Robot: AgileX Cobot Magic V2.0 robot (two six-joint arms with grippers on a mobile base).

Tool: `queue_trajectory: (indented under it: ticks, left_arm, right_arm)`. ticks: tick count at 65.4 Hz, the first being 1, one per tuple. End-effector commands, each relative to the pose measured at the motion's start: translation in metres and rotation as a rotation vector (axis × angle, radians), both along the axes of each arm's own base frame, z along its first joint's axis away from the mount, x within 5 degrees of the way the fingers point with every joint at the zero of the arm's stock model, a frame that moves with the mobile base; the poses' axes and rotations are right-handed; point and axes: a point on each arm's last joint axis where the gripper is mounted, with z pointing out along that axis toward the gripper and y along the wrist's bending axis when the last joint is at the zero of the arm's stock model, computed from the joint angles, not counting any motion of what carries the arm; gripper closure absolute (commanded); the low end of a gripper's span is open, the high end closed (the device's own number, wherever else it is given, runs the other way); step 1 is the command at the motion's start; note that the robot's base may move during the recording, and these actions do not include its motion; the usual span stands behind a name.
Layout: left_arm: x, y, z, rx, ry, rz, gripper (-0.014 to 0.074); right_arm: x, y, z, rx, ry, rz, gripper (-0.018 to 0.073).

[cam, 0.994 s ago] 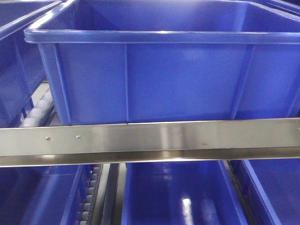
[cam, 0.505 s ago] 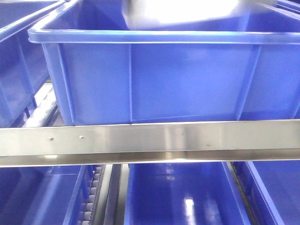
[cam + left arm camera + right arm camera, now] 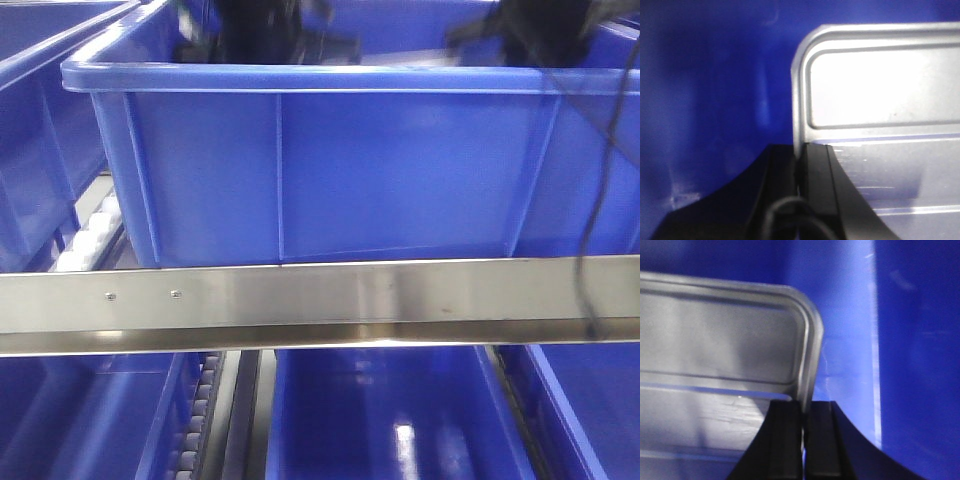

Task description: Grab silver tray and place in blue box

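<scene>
Silver tray [image 3: 880, 85] is spanning lengthwise inside the blue box [image 3: 300, 170]; left gripper [image 3: 799, 151] and right gripper [image 3: 804, 407] are pinching its opposite end rims.

The tray [image 3: 880, 90] is bare metal, smooth and shiny, with faint scuffs on its floor just past the left gripper [image 3: 799, 160]. That gripper's fingers [image 3: 815, 180] look like matt black plastic, though the view is blurred. Around them the box [image 3: 715, 100] is smooth, glossy blue plastic. The rail [image 3: 320, 300] is brushed steel.
</scene>
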Motion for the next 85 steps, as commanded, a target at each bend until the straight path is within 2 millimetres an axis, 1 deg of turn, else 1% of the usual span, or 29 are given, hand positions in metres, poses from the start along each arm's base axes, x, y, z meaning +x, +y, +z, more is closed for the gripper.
queue_trajectory:
  ticks: [1,11,15,18,20,24,29,34,38,45,53,59,67,68,74,77,82,85]
  left_arm:
    - [-0.007,-0.006,0.051,-0.115,-0.165,-0.059,0.0701]
    - [-0.002,0.001,0.049,-0.121,-0.153,-0.041,0.0689]
    - [-0.002,0.002,0.049,-0.128,-0.148,-0.038,0.0644]
    - [-0.001,0.002,0.049,-0.128,-0.149,-0.037,0.0578]
    - [-0.001,0.003,0.049,-0.128,-0.149,-0.035,0.0518]
    - [-0.001,0.003,0.049,-0.129,-0.150,-0.036,0.0379]
    - [-0.001,0.003,0.049,-0.130,-0.152,-0.037,0.0258]
    - [-0.001,0.003,0.049,-0.130,-0.152,-0.037,0.0189]
    - [-0.001,0.003,0.051,-0.131,-0.154,-0.036,0.0179]
    - [-0.003,0.005,0.062,-0.135,-0.162,-0.029,0.0181]
    - [-0.013,0.008,0.090,-0.148,-0.189,-0.027,0.0204]
    - [-0.023,0.014,0.112,-0.141,-0.211,-0.036,0.0244]
    - [-0.042,0.027,0.143,-0.111,-0.246,-0.062,0.0309]
    - [-0.045,0.028,0.146,-0.105,-0.248,-0.065,0.0316]
    - [-0.059,0.040,0.162,-0.057,-0.250,-0.086,0.0368]
    - [-0.065,0.044,0.166,-0.026,-0.243,-0.100,0.0398]
    - [-0.076,0.052,0.172,-0.002,-0.250,-0.117,0.0455]
    - [-0.082,0.056,0.171,0.013,-0.245,-0.125,0.0507]
  right_arm:
    - [0.002,0.007,0.036,0.048,-0.161,0.050,0.0501]
    - [0.002,0.008,0.036,0.049,-0.164,0.051,0.0501]
    - [0.002,0.007,0.036,0.049,-0.164,0.051,0.0492]
    - [0.002,0.007,0.036,0.049,-0.165,0.051,0.0455]
    - [0.002,0.007,0.037,0.049,-0.165,0.051,0.0409]
    - [0.002,0.007,0.037,0.049,-0.164,0.050,0.0270]
    - [0.002,0.007,0.037,0.047,-0.159,0.048,0.0106]
    - [0.001,0.007,0.039,0.045,-0.155,0.044,-0.0024]
    - [0.000,0.006,0.044,0.046,-0.160,0.040,-0.0069]
    - [-0.004,0.004,0.060,0.053,-0.186,0.035,-0.0051]
    - [-0.018,0.000,0.084,0.064,-0.232,0.031,0.0011]
    - [-0.032,-0.004,0.106,0.075,-0.270,0.027,0.0105]
    - [-0.054,-0.008,0.135,0.083,-0.322,0.034,0.0266]
    - [-0.058,-0.008,0.140,0.084,-0.334,0.038,0.0295]
    - [-0.073,-0.008,0.157,0.085,-0.374,0.060,0.0402]
    - [-0.082,-0.009,0.164,0.083,-0.399,0.068,0.0453]
    - [-0.096,-0.009,0.169,0.066,-0.427,0.088,0.0514]
    - [-0.104,-0.010,0.169,0.053,-0.438,0.101,0.0506]
